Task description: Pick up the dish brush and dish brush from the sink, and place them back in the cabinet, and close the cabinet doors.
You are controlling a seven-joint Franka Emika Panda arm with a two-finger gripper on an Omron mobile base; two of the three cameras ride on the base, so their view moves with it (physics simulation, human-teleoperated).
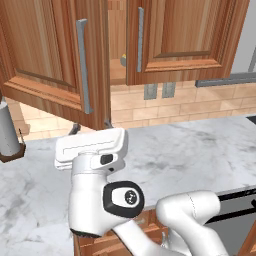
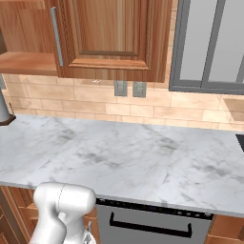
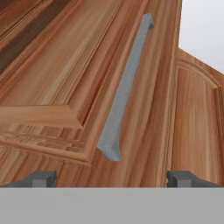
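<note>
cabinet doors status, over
Hand open, empty, facing left door's handle. Both cabinet doors ajar. Nothing between hand and handle.

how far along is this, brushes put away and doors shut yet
Brushes: can't confirm, though something small sits on the cabinet shelf. In hand: the open, empty hand faces the left door, near its handle. Left: both doors are ajar; the right door also needs closing.

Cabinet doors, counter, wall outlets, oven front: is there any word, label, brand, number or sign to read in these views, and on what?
None: no readable text in any view.
The cabinet doors and their silver handles are bare.
The marble counter, wall outlets and oven front carry no marks.
</note>
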